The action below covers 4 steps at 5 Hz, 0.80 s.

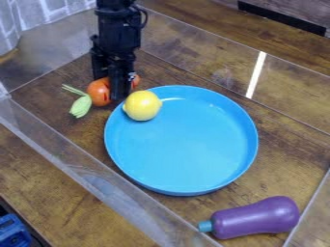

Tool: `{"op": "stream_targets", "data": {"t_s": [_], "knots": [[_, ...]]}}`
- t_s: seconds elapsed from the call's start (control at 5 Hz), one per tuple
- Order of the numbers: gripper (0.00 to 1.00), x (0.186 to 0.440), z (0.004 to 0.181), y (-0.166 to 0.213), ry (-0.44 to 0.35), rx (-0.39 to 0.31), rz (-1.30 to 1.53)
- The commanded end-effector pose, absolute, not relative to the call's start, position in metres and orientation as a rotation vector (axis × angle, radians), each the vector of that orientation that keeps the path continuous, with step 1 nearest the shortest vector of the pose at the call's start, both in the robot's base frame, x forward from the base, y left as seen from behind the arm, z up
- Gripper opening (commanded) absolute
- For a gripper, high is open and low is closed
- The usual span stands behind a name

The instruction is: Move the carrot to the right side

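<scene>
We list: one black hand [108,89], pointing down, clamped on the carrot [98,94] near the table's [194,48] left edge. One blue plate [194,154] at the table's centre, carrying a yellow lemon [142,105]. One purple eggplant [253,219] toward the near right corner.

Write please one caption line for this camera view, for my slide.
Black gripper shut on the toy carrot beside a lemon on a blue plate; purple eggplant at lower right.
</scene>
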<state>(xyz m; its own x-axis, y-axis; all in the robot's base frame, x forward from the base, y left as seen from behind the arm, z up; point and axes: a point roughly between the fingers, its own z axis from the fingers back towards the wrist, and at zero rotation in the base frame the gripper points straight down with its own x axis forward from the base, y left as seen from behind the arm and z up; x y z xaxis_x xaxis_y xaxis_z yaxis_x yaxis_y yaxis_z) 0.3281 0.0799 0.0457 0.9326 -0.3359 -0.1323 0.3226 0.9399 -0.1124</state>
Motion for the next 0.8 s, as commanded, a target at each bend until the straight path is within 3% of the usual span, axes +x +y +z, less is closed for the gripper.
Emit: {"op": "stream_targets", "data": {"t_s": [0.0, 0.6], "knots": [[0.00, 0.345, 0.092, 0.068, 0.034, -0.024, -0.389], [0.00, 0.345, 0.103, 0.042, 0.049, 0.004, -0.462]]}}
